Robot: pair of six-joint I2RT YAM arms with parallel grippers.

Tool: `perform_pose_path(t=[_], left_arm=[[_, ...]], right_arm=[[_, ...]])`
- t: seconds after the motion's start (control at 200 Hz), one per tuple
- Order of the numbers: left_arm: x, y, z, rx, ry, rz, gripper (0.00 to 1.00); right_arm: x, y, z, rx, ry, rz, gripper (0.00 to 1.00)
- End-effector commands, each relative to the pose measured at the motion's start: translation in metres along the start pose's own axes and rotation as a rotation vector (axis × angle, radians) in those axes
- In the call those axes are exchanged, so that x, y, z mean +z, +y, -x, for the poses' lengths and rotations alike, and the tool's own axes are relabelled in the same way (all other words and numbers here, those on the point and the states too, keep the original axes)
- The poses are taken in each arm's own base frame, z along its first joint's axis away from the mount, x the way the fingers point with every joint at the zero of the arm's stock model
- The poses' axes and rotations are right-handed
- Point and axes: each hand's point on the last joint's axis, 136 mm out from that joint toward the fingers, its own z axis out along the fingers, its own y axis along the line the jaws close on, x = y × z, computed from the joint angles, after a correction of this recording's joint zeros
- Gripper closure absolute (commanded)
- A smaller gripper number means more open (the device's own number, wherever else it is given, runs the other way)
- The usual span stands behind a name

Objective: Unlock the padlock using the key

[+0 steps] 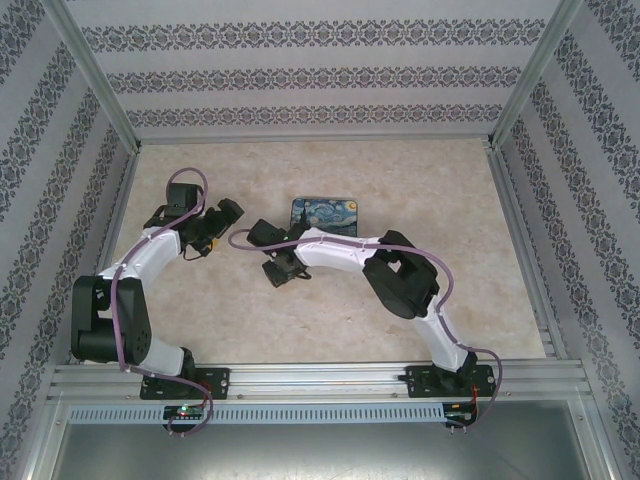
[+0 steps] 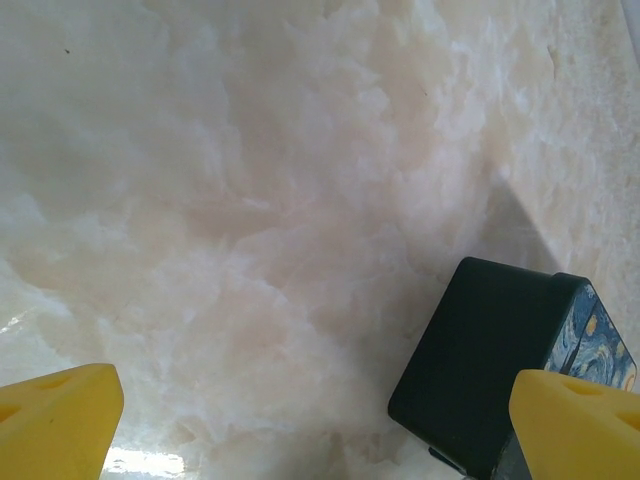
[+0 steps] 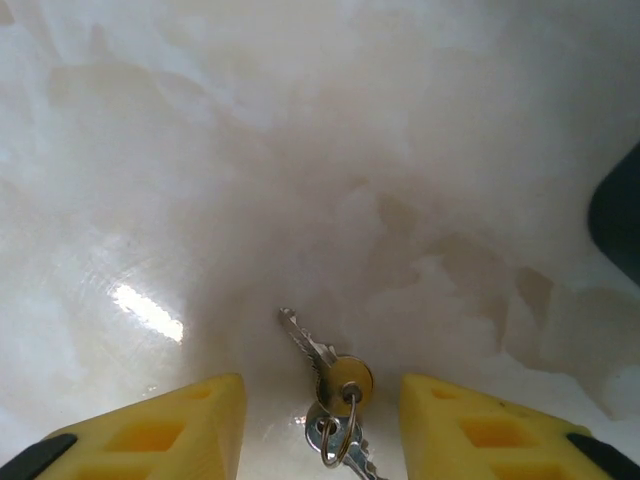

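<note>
The pale marbled table (image 1: pixel 400 180) is carrying a blue-and-yellow swirl-painted tin (image 1: pixel 325 213) at its far middle, painted face up, inside hidden. The left gripper (image 2: pixel 320 435) is gaping wide just left of it. The right gripper (image 3: pixel 320 428) is closing its fingers around the key (image 3: pixel 312 347), a thin silvery sliver on a ring, lying on the table.
</note>
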Motion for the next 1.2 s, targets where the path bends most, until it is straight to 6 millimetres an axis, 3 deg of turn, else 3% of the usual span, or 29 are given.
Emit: perform_pose_path(t=[0.0,0.285,0.435,0.555,0.839,1.194], left_arm=[[0.002,0.001,0.004,0.014,-0.009,-0.02,0.01],[0.0,-0.002,0.003,0.017,-0.004,-0.037,0.01],[-0.001,-0.004,0.001,0.016,0.006,-0.049,0.01],[-0.001,-0.006,-0.001,0.014,0.014,-0.062,0.01],[-0.005,-0.011,-0.011,0.009,0.042,-0.112,0.01],[-0.007,-0.027,-0.03,-0.064,0.086,-0.217,0.0]], right_arm=[[0.015,-0.009,-0.014,-0.031,0.056,-0.067,0.59],[0.017,-0.001,-0.022,-0.006,0.074,-0.014,0.8],[0.01,0.005,-0.021,0.033,0.063,0.055,1.0],[-0.006,0.006,-0.013,0.06,0.026,0.088,1.0],[-0.065,-0.002,0.008,0.153,-0.132,0.166,1.0],[-0.121,-0.033,0.02,0.308,-0.301,0.228,1.0]])
